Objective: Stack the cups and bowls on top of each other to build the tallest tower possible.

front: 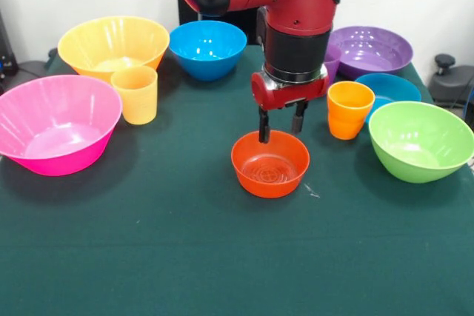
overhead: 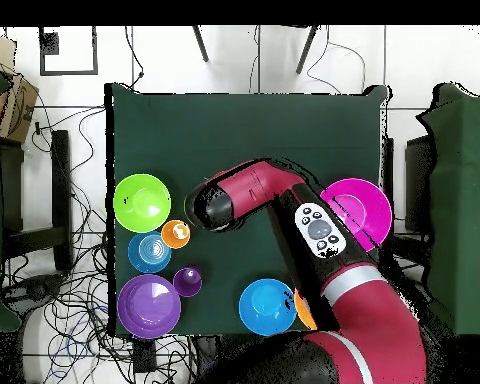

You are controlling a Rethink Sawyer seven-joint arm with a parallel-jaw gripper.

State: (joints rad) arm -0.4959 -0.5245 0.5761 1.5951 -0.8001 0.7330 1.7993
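The small red-orange bowl (front: 270,164) stands upright at the table's middle. My gripper (front: 280,125) hangs open just over its far rim, holding nothing; one fingertip (front: 264,135) reaches down to the rim. The orange cup (front: 349,109) stands upright to the bowl's right, apart from it; it also shows in the overhead view (overhead: 176,234). The yellow-orange cup (front: 135,94) stands at the left. The purple cup (front: 332,61) peeks out behind my arm and shows in the overhead view (overhead: 188,281). No tower stands; bowl and cup are separate. In the overhead view my arm hides the red-orange bowl.
Big pink bowl (front: 55,123) at the left, big yellow bowl (front: 113,44) behind it, medium blue bowl (front: 207,48) at the back middle. Wide purple bowl (front: 372,49), small blue bowl (front: 391,86) and lime green bowl (front: 421,140) crowd the right side.
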